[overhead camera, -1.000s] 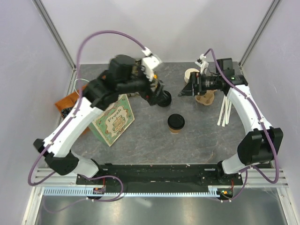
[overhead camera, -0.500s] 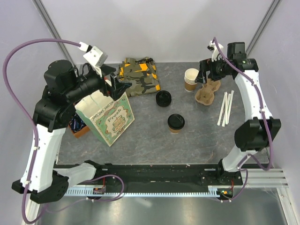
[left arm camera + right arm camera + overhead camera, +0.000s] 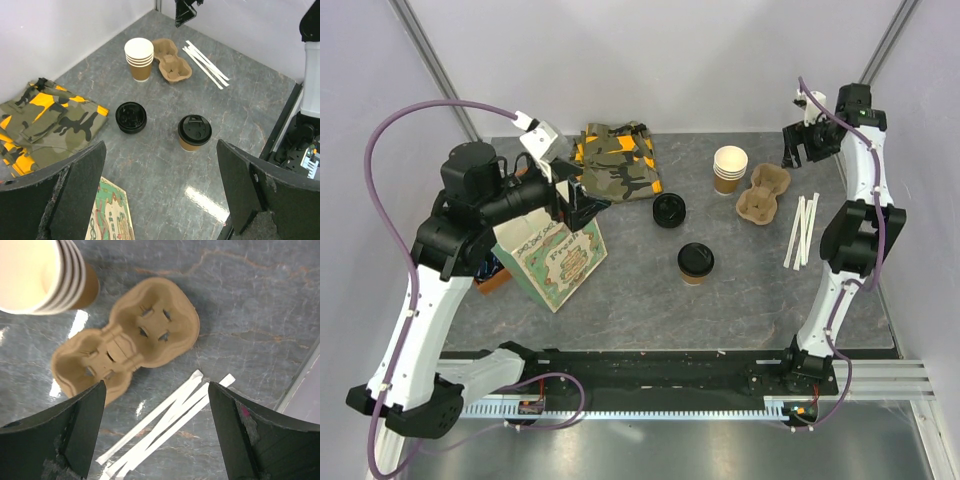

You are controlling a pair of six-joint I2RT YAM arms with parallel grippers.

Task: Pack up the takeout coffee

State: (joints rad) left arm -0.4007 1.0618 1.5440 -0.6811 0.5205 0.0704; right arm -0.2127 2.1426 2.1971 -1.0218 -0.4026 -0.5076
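The takeout coffee (image 3: 696, 262) (image 3: 194, 133), a small brown cup with a black lid, stands upright mid-table. The printed paper bag (image 3: 552, 258) (image 3: 107, 215) stands to its left. My left gripper (image 3: 574, 198) (image 3: 160, 145) hangs open and empty high above the bag's right side, well left of the cup. My right gripper (image 3: 798, 150) (image 3: 156, 385) is open and empty at the back right corner, raised above the cardboard cup carrier (image 3: 764, 193) (image 3: 127, 337) and the straws (image 3: 165, 420).
A loose black lid (image 3: 669, 210) (image 3: 131, 117) lies behind the coffee. A stack of lidless cups (image 3: 730, 168) (image 3: 139, 58) stands beside the carrier. White wrapped straws (image 3: 801, 230) lie at the right. A camouflage cloth (image 3: 616, 162) (image 3: 45, 120) lies at the back.
My left arm has swung from above the loose lid back to the left, over the bag. My right arm has pulled away from the cup stack to the back right corner.
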